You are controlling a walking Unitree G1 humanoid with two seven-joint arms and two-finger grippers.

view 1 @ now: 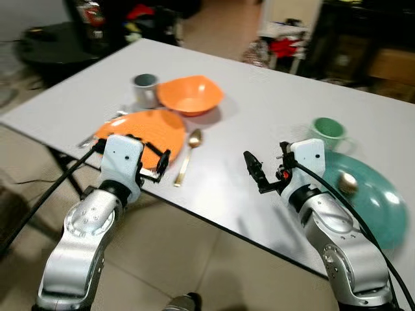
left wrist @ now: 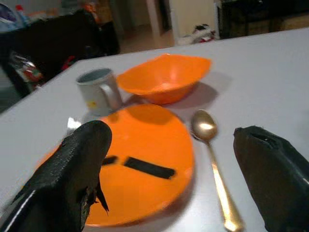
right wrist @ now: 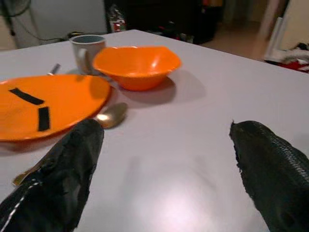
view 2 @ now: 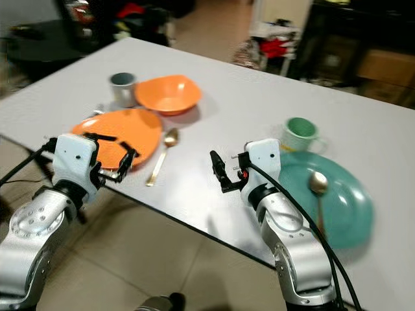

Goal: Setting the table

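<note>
White table point(view 1: 259, 110) with two place settings. Left setting: orange plate point(view 1: 152, 126) near the table's near edge, two black strips on its surface visible in the wrist views. Orange bowl point(view 1: 190, 94) just beyond the plate, touching or nearly touching its far rim. Grey mug point(view 1: 145, 89) just left of the bowl. Gold spoon point(view 1: 189, 155) lies just right of the plate, bowl end pointing far, handle toward the near edge. A silver utensil point(view 1: 100, 129) lies left of the plate, partly hidden; cannot tell which kind.

Right setting: teal plate point(view 2: 337, 201) at the near right, a second gold spoon point(view 2: 318, 191) lying on it. Green mug point(view 2: 300, 134) just beyond the teal plate's far rim.

Left gripper point(view 1: 154, 159) hovers over the near edge of the orange plate, fingers apart, holding nothing. Right gripper point(view 2: 220, 172) hovers over bare tabletop between the two settings, near the table's front edge, fingers apart, holding nothing; in its wrist view the fingers point(right wrist: 63, 174) frame mostly bare tabletop.

Dark furniture and clutter point(view 1: 285, 42) beyond the table's far side, blurred. Tiled floor point(view 1: 188, 259) below.
</note>
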